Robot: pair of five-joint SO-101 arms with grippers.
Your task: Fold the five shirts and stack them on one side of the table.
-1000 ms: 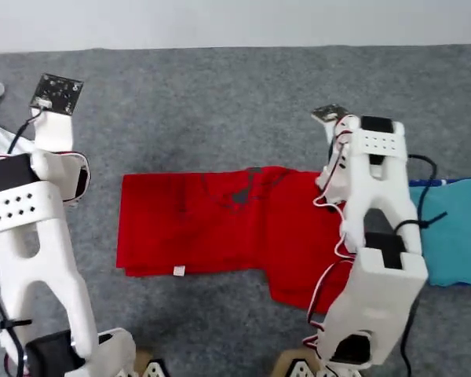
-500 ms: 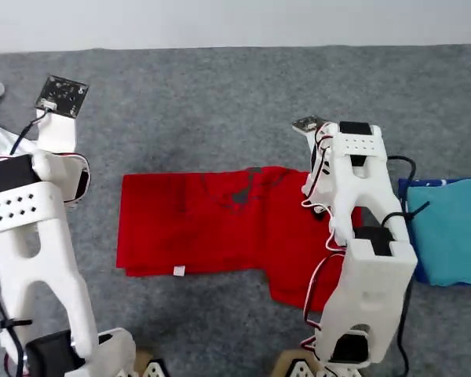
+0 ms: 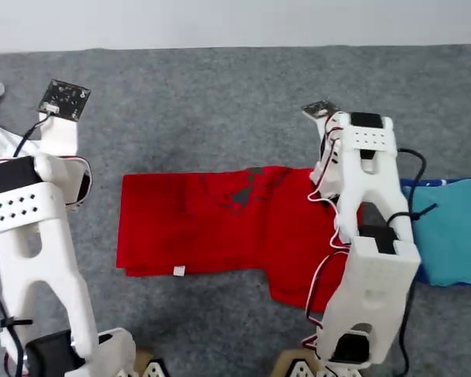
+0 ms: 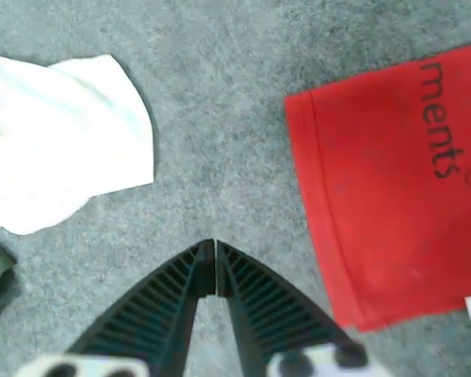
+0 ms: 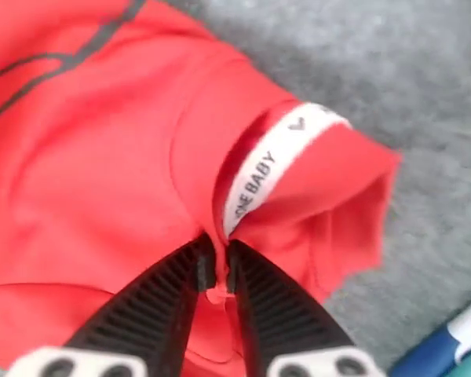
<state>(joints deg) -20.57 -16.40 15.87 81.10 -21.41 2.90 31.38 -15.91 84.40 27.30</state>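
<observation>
The red shirt (image 3: 212, 228) is lying across the middle of the high view, partly folded, with its right part hidden under the right arm (image 3: 369, 204). The right gripper (image 5: 216, 267) is pinching a fold of the red fabric just beside the collar, its fingers pressed together on it. The collar is standing up, showing a white neck tape (image 5: 271, 169) with small grey print. Dark lettering is running across the shirt's front. The left arm (image 3: 31, 236) is leaning along the left edge. The left gripper (image 4: 216, 267) is hanging with its fingers pressed together on nothing, over the grey table cover (image 3: 220, 94) between the red shirt and a white shirt (image 4: 63, 141). A teal shirt (image 3: 455, 228) is lying at the right edge, cut off by the frame.
</observation>
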